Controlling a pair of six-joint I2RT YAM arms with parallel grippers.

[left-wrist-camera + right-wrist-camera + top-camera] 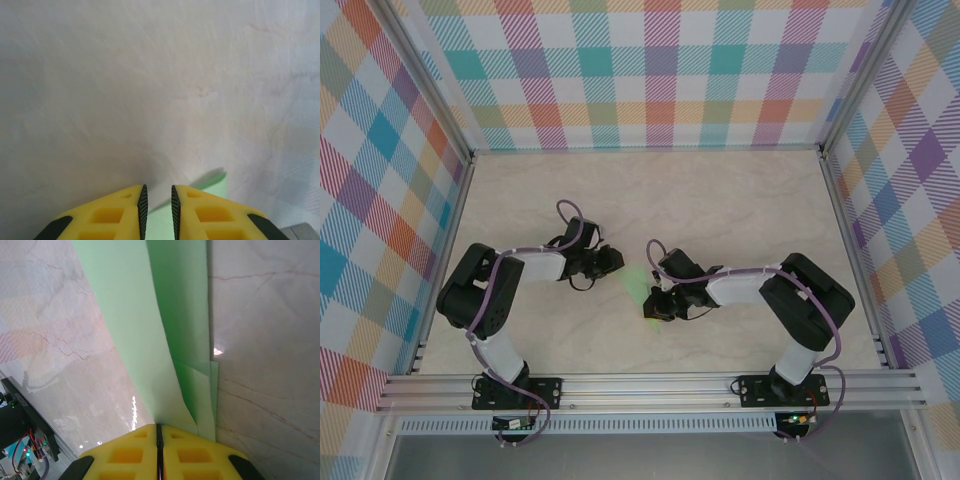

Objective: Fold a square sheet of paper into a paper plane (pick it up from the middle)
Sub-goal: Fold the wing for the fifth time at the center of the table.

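The pale green sheet of paper lies between the two grippers at mid-table, folded into overlapping layers. In the right wrist view the paper runs as a long folded strip away from my right gripper, which is shut on its near end. From above, the right gripper sits at the paper's near right side. My left gripper is at its far left side. Seen from the left wrist, the left gripper is open by a narrow gap, with a corner of the paper on the table just under and beyond it.
The marble-look table is walled by checkered panels on three sides. An aluminium rail with both arm bases runs along the near edge. A black circuit board shows at the lower left of the right wrist view.
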